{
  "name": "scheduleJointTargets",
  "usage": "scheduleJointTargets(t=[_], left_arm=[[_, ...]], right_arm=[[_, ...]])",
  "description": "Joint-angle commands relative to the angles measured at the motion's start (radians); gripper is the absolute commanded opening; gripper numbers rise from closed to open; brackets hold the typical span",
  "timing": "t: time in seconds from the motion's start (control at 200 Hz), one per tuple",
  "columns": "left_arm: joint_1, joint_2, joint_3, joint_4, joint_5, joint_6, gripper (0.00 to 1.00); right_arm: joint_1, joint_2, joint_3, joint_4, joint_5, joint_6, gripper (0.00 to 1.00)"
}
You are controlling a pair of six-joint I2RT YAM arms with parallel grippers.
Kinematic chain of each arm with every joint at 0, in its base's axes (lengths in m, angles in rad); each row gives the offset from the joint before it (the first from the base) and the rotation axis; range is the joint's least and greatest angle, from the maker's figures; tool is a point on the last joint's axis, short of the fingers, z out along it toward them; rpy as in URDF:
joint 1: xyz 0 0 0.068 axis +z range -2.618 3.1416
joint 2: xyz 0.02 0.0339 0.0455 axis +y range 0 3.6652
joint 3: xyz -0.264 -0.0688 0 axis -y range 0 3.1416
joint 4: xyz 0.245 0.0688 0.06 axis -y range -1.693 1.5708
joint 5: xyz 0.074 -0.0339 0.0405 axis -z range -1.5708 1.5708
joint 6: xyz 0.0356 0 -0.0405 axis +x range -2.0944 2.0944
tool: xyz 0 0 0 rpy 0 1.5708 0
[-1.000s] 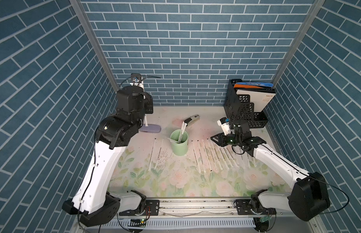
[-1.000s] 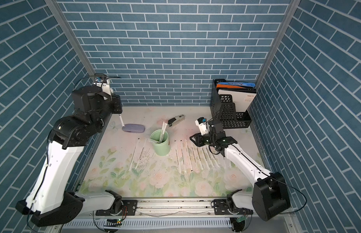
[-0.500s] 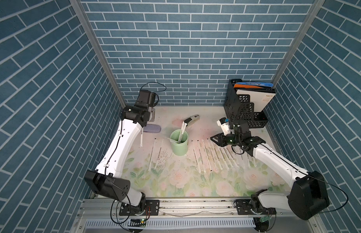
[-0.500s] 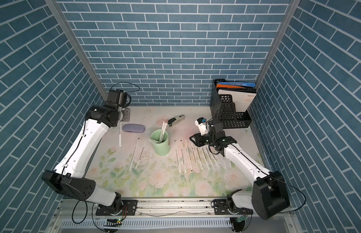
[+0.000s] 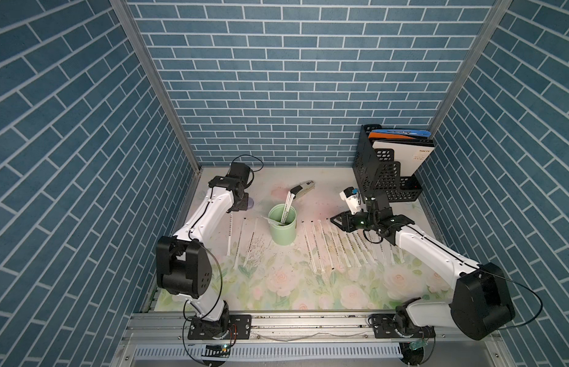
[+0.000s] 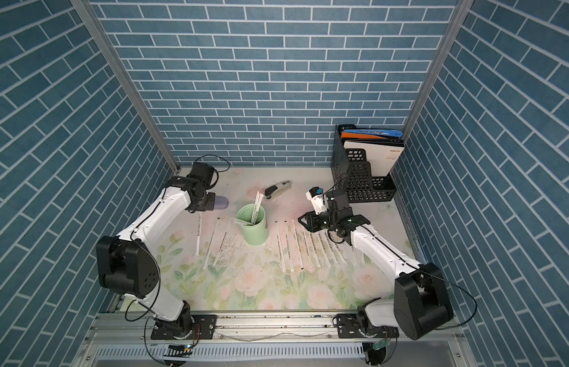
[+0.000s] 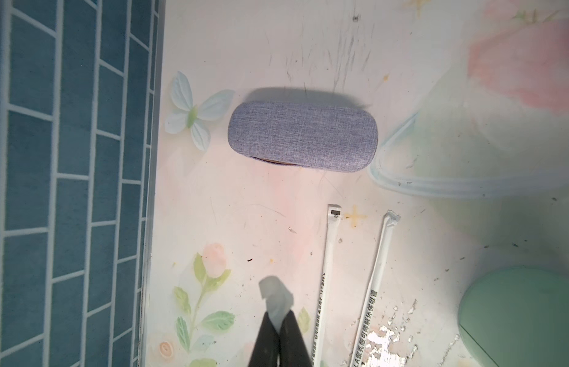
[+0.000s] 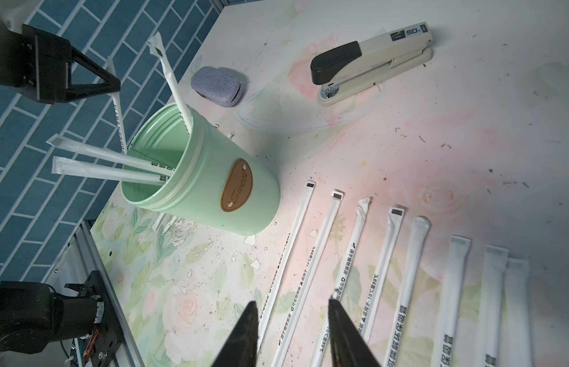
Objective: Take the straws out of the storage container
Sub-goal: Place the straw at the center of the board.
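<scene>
The left end effector (image 7: 278, 314) is pinching the paper end of one straw (image 5: 229, 233), its jaws closed tight on the wrapper. The rest of that straw is hanging down toward the bench (image 5: 277, 286); I cannot tell whether its lower end is touching yet. Two laid straws (image 7: 327, 270) are lying just beside this end effector on the side of the storage container (image 5: 282, 228). A grey fabric case (image 7: 304, 136) is sitting just beyond its tips.

To do this placement well, I judge the arm should be lowering until the free end is resting on the bench. It should be keeping the straw parallel to its neighbours and short of the case. The jaws should then be parting only a little and lifting straight up, since thin paper could be clinging to a pad.

The right end effector (image 8: 291, 306) is hovering with jaws partly apart and nothing between them. The long row of straws (image 8: 400, 270) is lying directly beneath it. The container is standing ahead of its tips, with three remaining straws (image 8: 102, 163) leaning out over the rim
</scene>
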Motion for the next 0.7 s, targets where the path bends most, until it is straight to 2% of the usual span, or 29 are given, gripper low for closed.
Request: scheduleJointTargets(t=[0.0, 0.285, 0.695], left_arm=[[0.009, 0.016, -0.018, 0.016, 0.012, 0.005, 0.01], [0.009, 0.085, -0.05, 0.005, 0.027, 0.013, 0.02], [0.009, 0.137, -0.058, -0.009, -0.018, 0.0, 0.02]], right_arm=[[0.005, 0.018, -0.013, 0.026, -0.022, -0.03, 0.36], [0.005, 0.038, -0.025, 0.043, -0.029, -0.034, 0.37], [0.005, 0.051, -0.027, 0.059, -0.035, -0.028, 0.37]])
